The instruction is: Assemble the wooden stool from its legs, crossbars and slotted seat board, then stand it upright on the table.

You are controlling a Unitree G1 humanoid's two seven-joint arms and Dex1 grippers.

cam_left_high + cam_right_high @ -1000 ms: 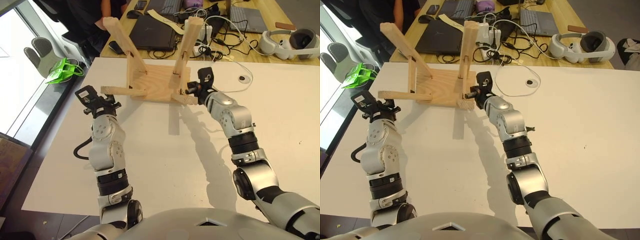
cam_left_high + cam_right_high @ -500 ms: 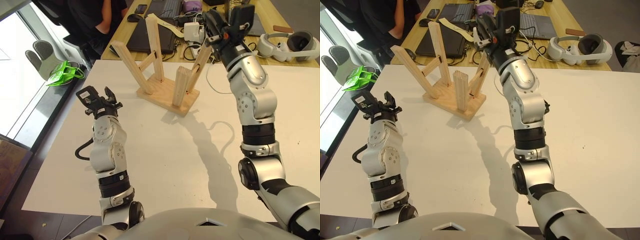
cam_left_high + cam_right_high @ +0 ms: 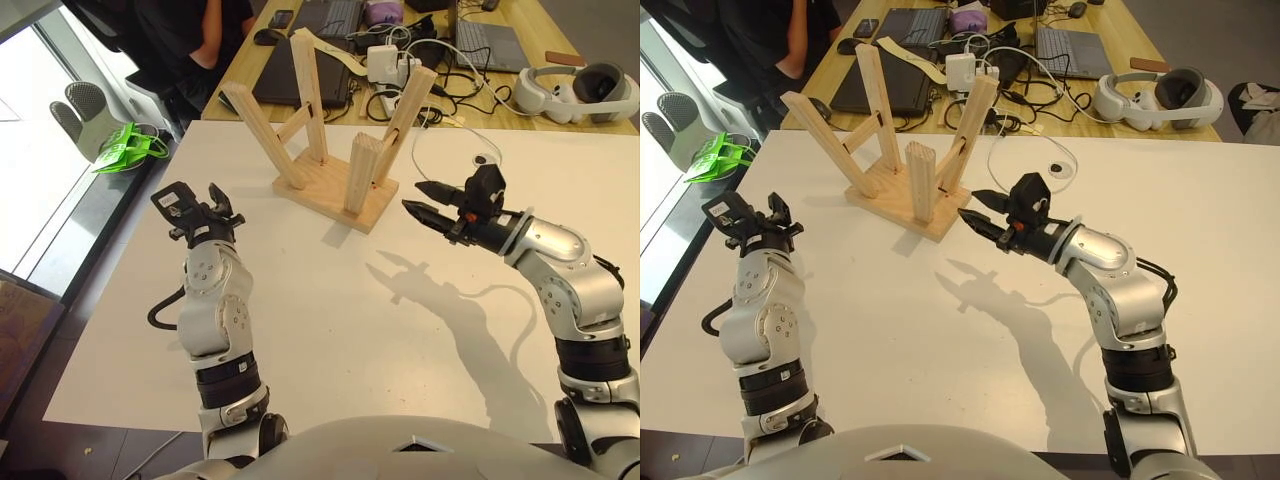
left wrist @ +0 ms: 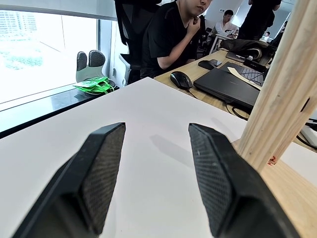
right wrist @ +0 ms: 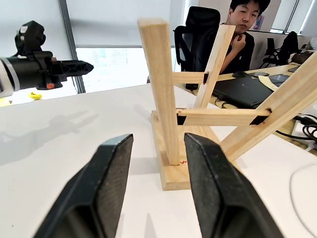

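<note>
Resting upside down on the white table point(image 3: 330, 330), the wooden stool point(image 3: 335, 150) has both claws spread wide and apart from it.

Its seat board point(image 3: 330, 192) lies flat on the tabletop toward the far edge, and four legs point(image 3: 265, 130) splay upward from it, joined by crossbars point(image 5: 218, 117). The right claw point(image 3: 412, 197) hangs above the table just to the right of the seat board, tips pointing at the stool, its two fingers point(image 5: 106, 183) spread and holding nothing. The left claw point(image 4: 156, 129) hovers near the table's left edge, well to the left of the stool, its fingers point(image 4: 101, 173) also parted with nothing between them. Behind the table stands a desk with a laptop point(image 3: 300, 65) and a headset point(image 3: 575, 85).
</note>
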